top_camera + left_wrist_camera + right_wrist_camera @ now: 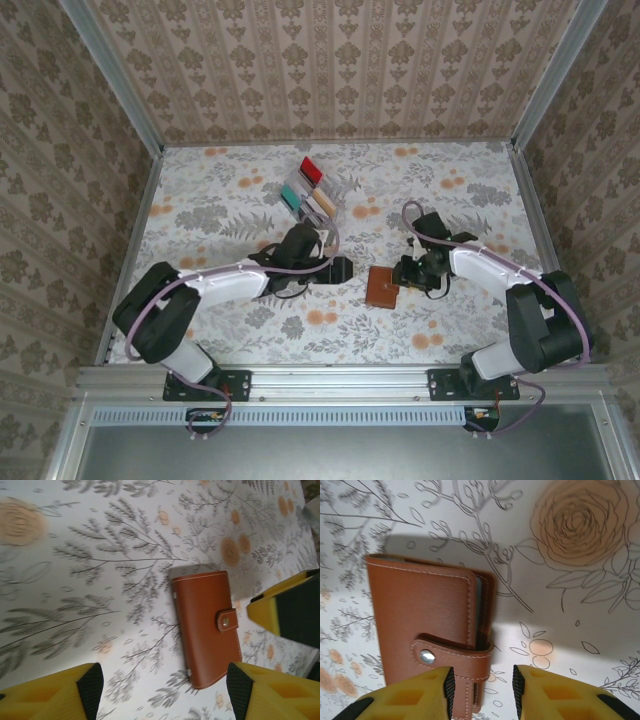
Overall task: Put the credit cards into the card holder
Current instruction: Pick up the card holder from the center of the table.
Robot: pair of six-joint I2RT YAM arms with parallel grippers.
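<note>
The card holder [381,288] is a brown wallet lying flat on the floral table between my two grippers, closed, with its clasp tab [226,620] snapped. The credit cards are in the clear rack at the back. My left gripper [335,268] hovers just left of the card holder [207,627], open, its yellow fingers [60,692] spread wide; the wallet's near corner lies by the right-hand finger. My right gripper [482,690] is open at the wallet's opening edge [479,610]. Its left finger [420,695] sits over the clasp strap, and the other finger is clear of the leather.
A clear slotted rack [308,190] of coloured credit cards stands behind the left gripper, towards the back of the table. Patterned walls enclose the table on three sides. A yellow finger [285,610] of the right gripper shows beside the wallet in the left wrist view.
</note>
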